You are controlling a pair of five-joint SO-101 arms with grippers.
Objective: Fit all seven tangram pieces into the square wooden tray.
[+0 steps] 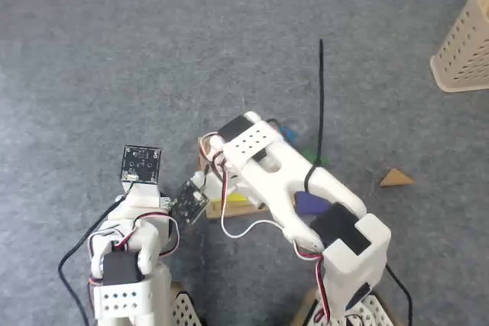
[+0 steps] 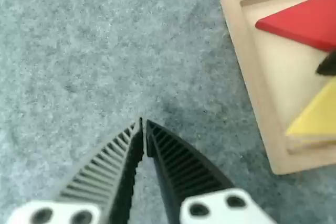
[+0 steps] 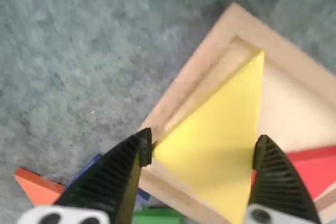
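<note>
The right gripper point(image 3: 199, 148) is open wide and seems to hold the yellow triangle point(image 3: 220, 129) by its sides. It is over the near side of the wooden tray point(image 3: 189, 77), next to the red piece point(image 3: 310, 166). The left gripper point(image 2: 143, 129) is closed and empty, over the table point(image 2: 79, 40) just left of the tray. I think the yellow triangle is being put in now, so next it must go down flat inside the rim.
</note>
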